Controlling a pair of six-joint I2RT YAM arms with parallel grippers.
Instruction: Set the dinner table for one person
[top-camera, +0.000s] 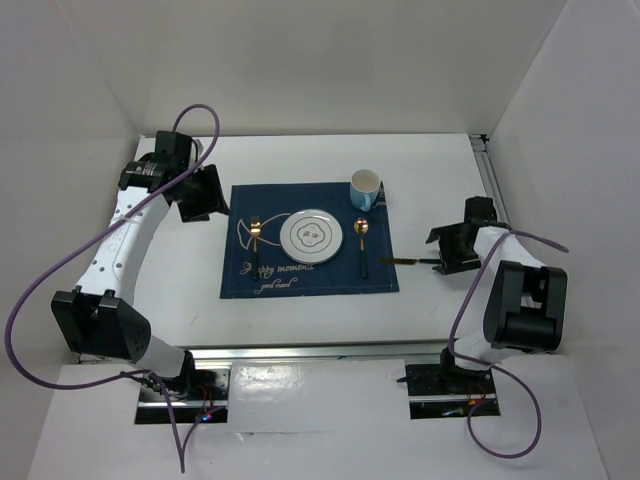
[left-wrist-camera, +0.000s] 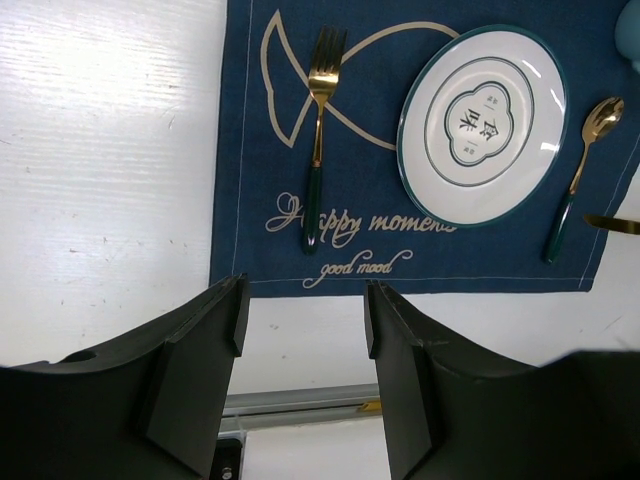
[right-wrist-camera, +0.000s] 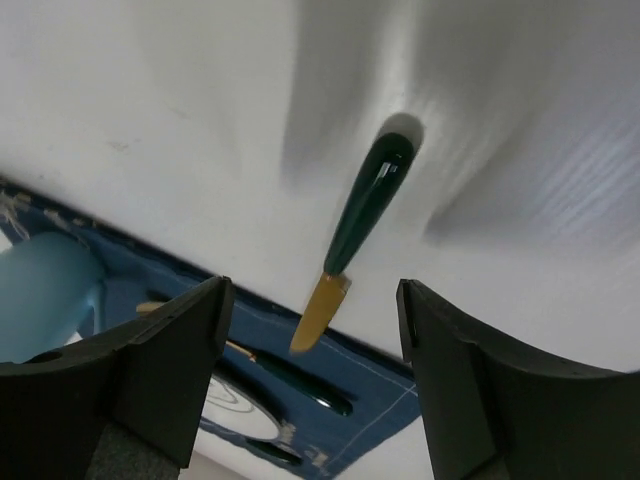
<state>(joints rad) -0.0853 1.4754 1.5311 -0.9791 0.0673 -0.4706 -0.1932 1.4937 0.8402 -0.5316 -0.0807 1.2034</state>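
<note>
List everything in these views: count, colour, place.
dinner table: one, white, under everything
rail: one, silver, table's near edge
placemat: one, dark blue with fish drawing, mid-table
plate: one, white with green rim, centre of placemat
fork: one, gold with dark green handle, on placemat left of plate
spoon: one, gold with dark green handle, on placemat right of plate
knife: one, gold blade, dark green handle, across placemat's right edge
cup: one, light blue, placemat's far right corner
cables: two, purple, one per arm
left gripper: one, black, open, empty
right gripper: one, black, open, above the knife
</note>
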